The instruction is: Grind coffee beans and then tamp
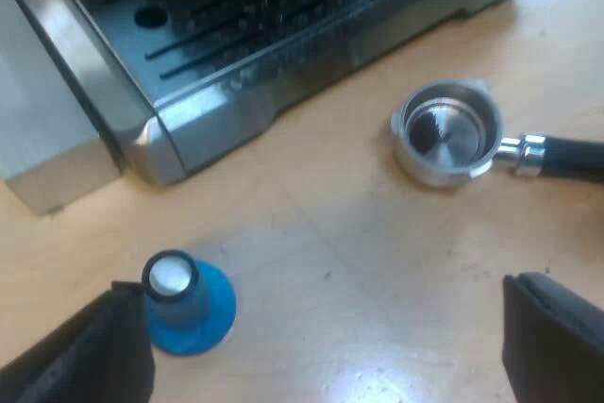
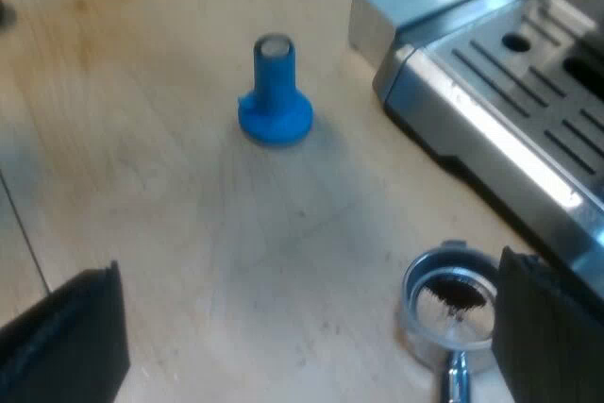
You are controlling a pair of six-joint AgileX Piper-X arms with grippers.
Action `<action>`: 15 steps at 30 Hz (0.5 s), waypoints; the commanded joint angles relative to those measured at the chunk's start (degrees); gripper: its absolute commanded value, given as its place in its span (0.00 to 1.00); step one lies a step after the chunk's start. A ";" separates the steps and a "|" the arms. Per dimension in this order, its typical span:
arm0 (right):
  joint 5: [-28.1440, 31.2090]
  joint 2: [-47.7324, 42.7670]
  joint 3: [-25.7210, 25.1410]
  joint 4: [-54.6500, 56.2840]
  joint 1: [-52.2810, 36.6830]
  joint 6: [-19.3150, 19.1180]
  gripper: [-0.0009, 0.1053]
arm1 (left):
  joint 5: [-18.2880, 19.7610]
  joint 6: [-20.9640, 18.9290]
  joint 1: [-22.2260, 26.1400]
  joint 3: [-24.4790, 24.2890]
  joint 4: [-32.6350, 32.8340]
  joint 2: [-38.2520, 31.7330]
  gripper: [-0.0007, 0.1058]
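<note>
The metal holder (image 1: 447, 132) lies loose on the wooden table beside the espresso machine's drip tray (image 1: 245, 21), its dark handle (image 1: 571, 158) pointing away from the basket. Dark traces line the basket's inside (image 2: 457, 297). The blue tamper (image 1: 185, 304) stands upright on its base, a pale cap on top (image 2: 275, 93). My left gripper (image 1: 326, 346) hangs open above the table between tamper and holder, one finger (image 1: 94, 356) close by the tamper. My right gripper (image 2: 311, 337) is open too, one finger (image 2: 547, 327) next to the holder and the machine's edge.
The espresso machine's slotted drip tray (image 2: 528, 110) and steel front edge stand close to the holder. Bare wooden tabletop (image 2: 142, 167) lies between tamper and holder.
</note>
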 commanded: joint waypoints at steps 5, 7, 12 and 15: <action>0.04 7.71 -0.61 -6.30 0.09 -0.88 0.73 | -2.53 -0.53 6.61 -0.40 -2.14 8.61 0.74; -0.01 9.22 -0.61 -8.66 0.09 -0.88 0.73 | -2.50 0.83 9.31 -0.40 -3.27 10.54 0.74; -0.30 12.39 -0.61 -13.35 0.09 -0.88 0.73 | -2.88 4.93 12.87 -0.40 -3.50 16.03 0.74; -1.49 14.67 -0.61 -15.65 0.09 -0.88 0.73 | -3.45 6.74 12.23 -0.40 -3.76 19.54 0.74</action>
